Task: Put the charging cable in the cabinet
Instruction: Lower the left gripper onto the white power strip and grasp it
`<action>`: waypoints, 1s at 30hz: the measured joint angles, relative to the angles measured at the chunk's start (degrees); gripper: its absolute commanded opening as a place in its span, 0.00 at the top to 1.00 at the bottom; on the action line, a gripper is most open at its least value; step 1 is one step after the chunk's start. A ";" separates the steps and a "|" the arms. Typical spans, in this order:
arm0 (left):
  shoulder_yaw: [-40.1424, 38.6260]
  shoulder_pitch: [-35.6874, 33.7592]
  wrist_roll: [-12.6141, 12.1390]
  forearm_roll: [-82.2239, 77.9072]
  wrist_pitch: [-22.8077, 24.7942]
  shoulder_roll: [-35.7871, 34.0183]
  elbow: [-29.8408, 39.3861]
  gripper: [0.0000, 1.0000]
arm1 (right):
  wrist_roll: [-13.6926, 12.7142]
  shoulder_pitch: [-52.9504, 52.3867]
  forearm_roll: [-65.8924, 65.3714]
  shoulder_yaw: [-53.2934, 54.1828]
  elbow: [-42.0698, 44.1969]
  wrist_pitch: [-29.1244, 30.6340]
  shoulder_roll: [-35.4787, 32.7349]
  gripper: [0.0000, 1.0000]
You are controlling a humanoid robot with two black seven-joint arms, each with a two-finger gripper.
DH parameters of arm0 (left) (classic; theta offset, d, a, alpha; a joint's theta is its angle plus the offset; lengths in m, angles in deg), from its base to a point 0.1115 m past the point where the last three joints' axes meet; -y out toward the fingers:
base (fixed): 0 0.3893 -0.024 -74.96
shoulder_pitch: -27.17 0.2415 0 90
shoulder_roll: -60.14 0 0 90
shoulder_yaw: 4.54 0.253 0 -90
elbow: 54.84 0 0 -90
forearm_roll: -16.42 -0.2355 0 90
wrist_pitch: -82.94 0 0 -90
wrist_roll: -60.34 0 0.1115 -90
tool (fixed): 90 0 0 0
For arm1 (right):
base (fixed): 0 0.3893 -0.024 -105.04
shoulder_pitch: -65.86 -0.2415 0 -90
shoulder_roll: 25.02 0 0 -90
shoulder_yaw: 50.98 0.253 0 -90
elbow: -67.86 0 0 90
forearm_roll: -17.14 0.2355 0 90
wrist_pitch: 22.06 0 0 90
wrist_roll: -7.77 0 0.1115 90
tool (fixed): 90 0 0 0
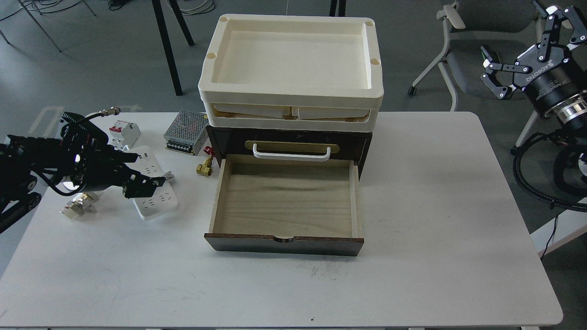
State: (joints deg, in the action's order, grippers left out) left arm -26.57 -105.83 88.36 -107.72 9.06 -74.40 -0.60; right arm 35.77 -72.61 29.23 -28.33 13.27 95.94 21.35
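The charging cable [158, 200], a flat white power strip with its cord bundled round the middle, lies on the white table left of the cabinet. My left gripper [139, 170] is low over the strip's middle and hides the cord bundle; its two dark fingers stand apart, one above the bundle and the other toward the strip's back end, and it is open. The dark brown cabinet [229, 140] stands mid-table with its lower drawer [284, 197] pulled out, pale wood inside and nothing in it. My right gripper [520, 43] is open, raised off the table at the far right.
Cream plastic trays [293, 98] are stacked on the cabinet. A white-and-red circuit breaker [124, 130], a perforated metal box [185, 133], a brass valve [204, 167] and a metal fitting [75, 206] lie around the strip. A chair [458, 68] stands behind the table at the right.
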 measured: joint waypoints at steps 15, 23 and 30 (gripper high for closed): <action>11.64 -2.51 -0.02 -0.86 -11.73 7.79 -15.39 0.41 | 0.00 1.24 0.11 0.16 -0.30 0.00 -0.30 0.00; 14.00 -2.48 -0.02 -0.87 -15.44 7.80 -17.85 0.65 | 0.00 1.76 0.13 0.31 -1.34 0.00 -0.31 0.00; 14.02 -2.12 -0.02 -0.86 -17.00 7.92 -18.02 1.00 | 0.00 2.58 0.06 0.47 -1.40 0.00 -0.57 0.00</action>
State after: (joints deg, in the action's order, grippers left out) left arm -12.55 -107.95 88.34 -108.59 -7.95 -66.48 -18.62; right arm 35.77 -70.04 29.29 -27.87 11.87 95.94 20.78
